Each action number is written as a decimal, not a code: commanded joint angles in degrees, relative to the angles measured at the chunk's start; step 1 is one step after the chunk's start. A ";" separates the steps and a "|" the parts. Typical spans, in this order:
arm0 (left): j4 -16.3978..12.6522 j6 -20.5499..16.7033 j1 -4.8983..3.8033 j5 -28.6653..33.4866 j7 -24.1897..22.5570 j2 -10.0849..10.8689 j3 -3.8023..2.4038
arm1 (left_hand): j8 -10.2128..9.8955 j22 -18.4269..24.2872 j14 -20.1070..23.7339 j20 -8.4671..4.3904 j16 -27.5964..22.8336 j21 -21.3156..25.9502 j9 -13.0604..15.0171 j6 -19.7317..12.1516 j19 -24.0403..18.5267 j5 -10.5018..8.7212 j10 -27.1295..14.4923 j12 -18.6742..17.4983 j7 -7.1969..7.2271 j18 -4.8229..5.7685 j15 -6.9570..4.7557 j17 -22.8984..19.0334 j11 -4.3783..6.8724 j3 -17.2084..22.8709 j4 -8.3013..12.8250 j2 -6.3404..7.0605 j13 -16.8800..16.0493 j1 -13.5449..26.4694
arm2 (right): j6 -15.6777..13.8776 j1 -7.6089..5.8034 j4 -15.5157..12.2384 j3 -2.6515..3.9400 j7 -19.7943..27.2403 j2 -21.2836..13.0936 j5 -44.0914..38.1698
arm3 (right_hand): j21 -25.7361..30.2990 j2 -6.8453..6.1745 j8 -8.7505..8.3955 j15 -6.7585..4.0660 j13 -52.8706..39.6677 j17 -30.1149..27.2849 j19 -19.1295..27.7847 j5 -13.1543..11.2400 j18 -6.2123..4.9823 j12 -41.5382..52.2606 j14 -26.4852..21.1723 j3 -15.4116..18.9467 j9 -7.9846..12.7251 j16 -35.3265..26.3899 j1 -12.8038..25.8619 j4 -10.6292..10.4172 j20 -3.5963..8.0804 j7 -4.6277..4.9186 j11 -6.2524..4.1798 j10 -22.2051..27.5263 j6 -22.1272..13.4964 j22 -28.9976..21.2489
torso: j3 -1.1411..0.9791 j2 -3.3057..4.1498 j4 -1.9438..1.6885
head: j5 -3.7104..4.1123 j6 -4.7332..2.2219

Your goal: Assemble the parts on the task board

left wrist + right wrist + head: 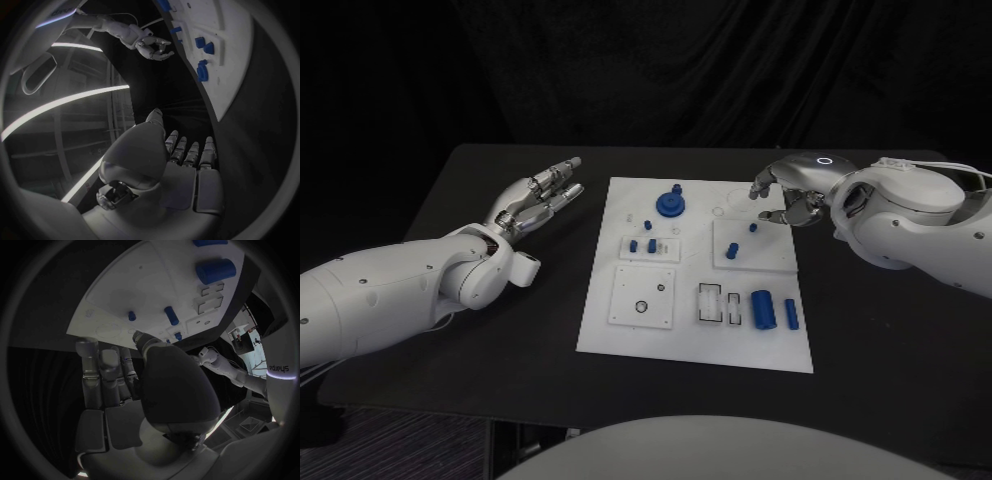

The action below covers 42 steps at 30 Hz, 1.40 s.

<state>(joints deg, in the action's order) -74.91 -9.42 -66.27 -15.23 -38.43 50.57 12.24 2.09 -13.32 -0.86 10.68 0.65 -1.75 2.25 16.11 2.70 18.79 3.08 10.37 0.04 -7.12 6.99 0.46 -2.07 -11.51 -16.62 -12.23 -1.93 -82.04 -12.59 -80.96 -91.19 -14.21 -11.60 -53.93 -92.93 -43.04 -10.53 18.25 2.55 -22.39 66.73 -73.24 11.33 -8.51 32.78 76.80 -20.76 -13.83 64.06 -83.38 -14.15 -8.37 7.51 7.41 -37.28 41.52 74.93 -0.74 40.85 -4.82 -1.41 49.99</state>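
The white task board [697,330] lies in the middle of the black table. On it stand a blue round gear piece [672,205], small blue pegs [642,245], another peg [734,250], a thick blue cylinder [763,309] and a slim one [792,315]. My left hand [538,197] hovers left of the board's far end, fingers stretched out, holding nothing. My right hand [788,195] is at the board's far right corner with its fingers loosely bent above the board and nothing in them. The right wrist view shows its fingers [103,365] reaching over the board [125,290] near a small peg [132,316].
Two white square plates [646,297] and slotted recesses [720,304] are set into the board. Bare black table [877,330] surrounds the board on both sides. A dark curtain hangs behind the table.
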 commanded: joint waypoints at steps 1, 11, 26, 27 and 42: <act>-0.03 9.18 0.12 7.32 -7.81 -0.43 -0.06 | 0.12 -0.83 -0.33 0.60 -0.32 -0.45 -0.10 1.84 1.43 -5.22 0.67 -0.12 -2.65 0.43 1.74 -0.13 -1.33 -5.24 -0.41 -4.44 0.32 8.56 | -1.04 0.51 0.21 0.04 1.05 -0.13 -0.32 | -0.82 0.31 -0.39 0.01 0.96 0.03 -0.73 0.38 0.42 -0.49 0.79 0.19 0.29 0.78 0.26 -0.17 0.04 0.02 -0.08 -1.28 0.60 3.68 | -0.02 -0.06 -0.05 | 0.35 0.01; -3.38 14.21 0.25 8.26 -8.23 -0.60 -0.07 | -0.02 0.14 -0.43 1.83 -0.30 -0.34 -0.18 1.34 1.71 -10.95 1.14 -1.86 -2.90 0.34 2.76 -0.11 -1.80 -5.84 -0.19 -4.40 0.42 13.00 | -1.93 2.12 0.76 0.03 1.82 -0.35 1.58 | -1.13 0.37 -0.60 -0.38 3.93 -0.72 -1.52 2.71 0.51 -1.56 1.10 -0.49 0.97 1.45 0.02 -0.26 0.39 0.94 -0.53 -4.96 2.54 3.94 | 0.10 -0.27 -0.35 | 1.13 0.01; -5.13 16.90 0.41 8.37 -7.17 0.11 -0.07 | -0.06 -0.47 -1.08 5.95 -0.11 -0.68 -0.22 0.32 2.57 -11.48 1.48 -2.90 -1.88 -1.66 4.43 0.05 -3.39 -6.68 -0.01 -3.39 0.41 13.90 | -3.04 4.03 3.21 0.03 3.25 1.01 1.98 | -1.11 0.46 0.05 -0.83 6.19 -1.58 -2.01 1.91 0.60 -2.12 1.14 -1.14 0.97 1.85 -0.01 -0.16 0.78 0.88 -1.05 -8.42 5.57 4.19 | 0.12 -0.09 -0.17 | 1.34 0.01; -5.24 16.96 0.41 8.37 -7.04 0.21 -0.06 | -0.04 -0.52 -1.13 5.98 -0.09 -0.71 -0.21 0.42 2.64 -11.31 1.55 -2.84 -1.90 -1.71 4.45 0.06 -3.45 -6.66 0.00 -3.41 0.40 13.80 | -3.10 4.23 3.46 0.03 3.40 1.18 1.98 | -1.19 0.47 0.32 -0.94 6.25 -1.64 -2.09 1.99 0.62 -1.97 1.15 -1.20 0.83 1.89 -0.04 -0.09 0.84 0.82 -1.16 -8.93 6.15 4.23 | 0.15 -0.11 -0.18 | 1.42 0.01; -6.90 17.48 0.83 8.38 -4.28 2.07 -0.05 | 0.17 -1.08 -1.92 6.10 0.12 -1.27 -0.06 1.57 3.81 -4.24 2.11 -2.75 -2.67 -2.22 4.53 0.22 -3.68 -5.59 -0.02 -3.71 0.32 9.37 | -4.47 6.02 6.09 0.03 5.29 3.27 1.99 | -2.16 0.69 1.11 -1.95 6.18 -1.84 -2.81 3.10 0.75 -0.26 1.51 -2.16 0.02 2.45 -0.99 1.09 1.75 0.58 -2.49 -13.12 7.90 4.68 | 0.15 -0.13 -0.16 | 1.59 0.01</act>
<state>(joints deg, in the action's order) -81.44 7.00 -65.54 -7.41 -38.78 52.53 12.23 2.09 -14.35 -2.49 16.93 0.66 -2.80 2.14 17.41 6.08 14.35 5.14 7.48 -2.68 -8.89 11.50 0.64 -5.56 -17.42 -16.59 -15.94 -1.57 -72.30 -15.73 -75.26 -85.21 -14.12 -7.61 -50.74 -90.90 -44.98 -9.85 19.18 1.00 -16.18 64.96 -75.77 14.22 -8.50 32.40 78.35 -22.70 -13.76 66.33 -84.06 -13.03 -6.66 8.14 5.00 -50.09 49.13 74.92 -0.60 40.76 -5.00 0.08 49.99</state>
